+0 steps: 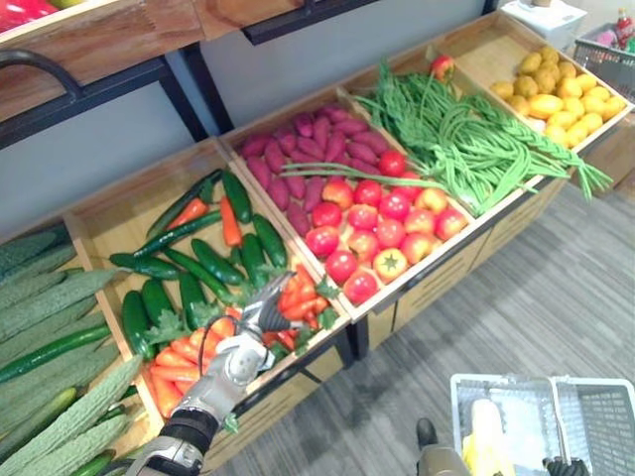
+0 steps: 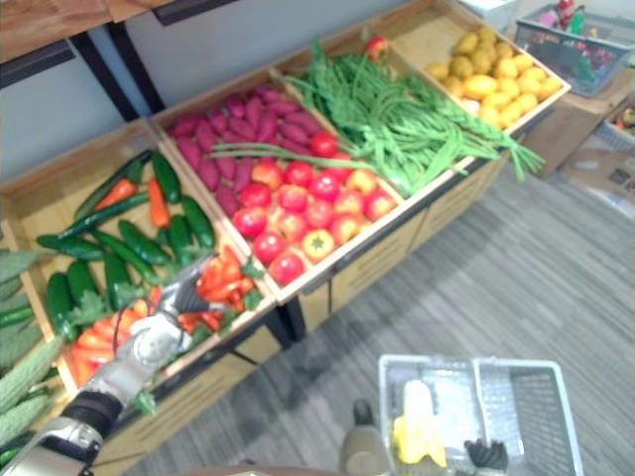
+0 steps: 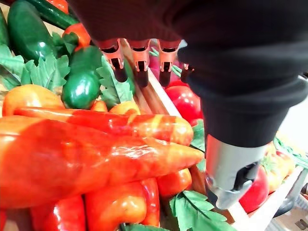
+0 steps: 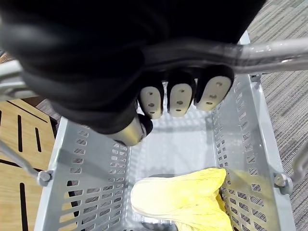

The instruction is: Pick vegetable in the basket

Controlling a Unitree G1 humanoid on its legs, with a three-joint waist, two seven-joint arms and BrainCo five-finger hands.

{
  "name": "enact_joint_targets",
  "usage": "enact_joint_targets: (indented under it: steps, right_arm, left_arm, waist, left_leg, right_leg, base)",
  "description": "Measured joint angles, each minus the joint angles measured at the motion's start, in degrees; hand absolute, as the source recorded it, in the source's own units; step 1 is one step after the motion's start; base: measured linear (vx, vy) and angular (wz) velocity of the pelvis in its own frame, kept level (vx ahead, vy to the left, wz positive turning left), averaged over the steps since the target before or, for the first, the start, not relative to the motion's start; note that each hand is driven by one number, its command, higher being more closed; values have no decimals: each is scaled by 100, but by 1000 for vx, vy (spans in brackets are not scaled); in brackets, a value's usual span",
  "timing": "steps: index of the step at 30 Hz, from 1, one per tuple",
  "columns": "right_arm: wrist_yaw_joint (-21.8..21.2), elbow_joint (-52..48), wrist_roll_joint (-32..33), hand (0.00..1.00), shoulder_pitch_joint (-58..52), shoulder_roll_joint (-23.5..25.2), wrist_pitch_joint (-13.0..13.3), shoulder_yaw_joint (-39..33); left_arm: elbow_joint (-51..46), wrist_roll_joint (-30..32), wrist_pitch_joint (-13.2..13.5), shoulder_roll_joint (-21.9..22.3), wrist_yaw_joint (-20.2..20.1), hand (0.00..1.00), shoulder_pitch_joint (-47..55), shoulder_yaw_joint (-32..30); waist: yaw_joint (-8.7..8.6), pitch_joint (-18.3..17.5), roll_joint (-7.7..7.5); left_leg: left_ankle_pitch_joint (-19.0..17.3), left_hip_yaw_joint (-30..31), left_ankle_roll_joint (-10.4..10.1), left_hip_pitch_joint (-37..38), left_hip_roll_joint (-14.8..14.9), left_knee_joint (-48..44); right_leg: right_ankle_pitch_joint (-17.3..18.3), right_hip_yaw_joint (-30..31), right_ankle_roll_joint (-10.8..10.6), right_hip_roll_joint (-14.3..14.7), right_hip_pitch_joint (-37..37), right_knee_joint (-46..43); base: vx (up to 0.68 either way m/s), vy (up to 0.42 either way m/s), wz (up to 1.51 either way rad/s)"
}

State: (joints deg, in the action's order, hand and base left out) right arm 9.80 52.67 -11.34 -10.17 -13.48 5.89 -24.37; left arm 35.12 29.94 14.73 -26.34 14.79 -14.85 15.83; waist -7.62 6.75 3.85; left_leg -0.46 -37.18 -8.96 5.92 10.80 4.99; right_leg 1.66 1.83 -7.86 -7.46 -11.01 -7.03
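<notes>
The left hand [image 1: 254, 327] hovers low over the front corner of the wooden display stand [image 1: 129, 203]. It is in the compartment that holds dark green cucumbers [image 1: 213, 263] at the back and glossy orange-red pointed carrots [image 3: 96, 159] at the front. Its fingers [image 3: 141, 60] are straight and released, holding nothing, and reach past the carrots towards the wooden divider [image 3: 151, 96]. The thumb [image 3: 226, 175] hangs apart on the near side. The carrots lie just beneath the palm, stacked on one another with green leaves [image 3: 43, 72] tucked between them.

The step in hand looks like the grasp of one carrot. To do it well, the hand should settle on the topmost carrot, the long one lying across the pile, so nothing beneath gets dragged. The fingers go over its far side and the thumb on the near side. They should close across the thick middle rather than the tapering tip, since the shiny skin probably slips. The leaves belong outside the pinch. A straight lift would clear the divider and the round red tomatoes [image 1: 367, 223] next door.

The right hand [image 4: 180, 98] is clenched round the grey metal handle [image 4: 269, 50] of the grey perforated plastic basket [image 1: 615, 421]. The basket hangs over the grey carpeted floor [image 1: 556, 288], apart from the stand, with one pale yellow vegetable [image 4: 183, 199] already in it. Holding it level and near the stand would make the carry short.
</notes>
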Motion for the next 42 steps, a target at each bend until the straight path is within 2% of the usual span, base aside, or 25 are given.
enact_joint_targets:
  steps: [11, 12, 17, 25, 37, 42]
  right_arm:
    - [115, 1, 4, 100, 134, -2, -18, 1]
    - [116, 1, 4, 100, 138, -2, -19, 1]
    - [125, 2, 5, 100, 176, -2, -19, 1]
    - [139, 5, 5, 100, 269, -2, -17, 8]
    - [172, 78, 5, 100, 269, -2, -18, 8]
    - [181, 219, 4, 100, 263, -2, -26, -4]
  left_arm:
    - [505, 283, -288, 47, 77, 0, -146, -80]
    - [558, 291, -298, 48, 84, 100, -150, -95]
    - [684, 293, -418, 101, 275, 100, -246, -406]
    - [857, 500, -536, 219, 294, 100, -504, -458]
    - [862, 511, -550, 362, 292, 100, -502, -460]
    - [852, 513, -578, 366, 291, 100, -517, -498]
  waist:
    - [-2, 135, 27]
    - [-2, 136, 27]
    - [14, 139, 26]
    - [-4, 248, 16]
    - [-2, 253, 14]
    - [-21, 255, 9]
  left_leg:
    - [-1, -163, -1, -94, -21, -19]
    - [-1, -167, -2, -96, -21, -18]
    - [1, -189, -3, -176, -25, -21]
    - [-1, -223, -7, -175, -28, -18]
    - [-2, -221, -8, -170, -28, -22]
    - [-3, -132, -8, -20, -22, -21]
  right_leg:
    - [-119, 150, 1, 17, -206, 15]
    - [-119, 153, 1, 17, -212, 15]
    - [-137, 170, -4, 25, -305, 10]
    - [-148, 189, -5, 26, -328, 4]
    - [-149, 189, -6, 25, -320, 2]
    - [-148, 108, -6, 4, -105, 24]
  base:
    - [-15, -10, -7]
    - [-9, -18, -3]
    - [0, -3, -1]
    - [9, -4, -1]
    - [0, 0, 0]
    - [0, -3, 6]
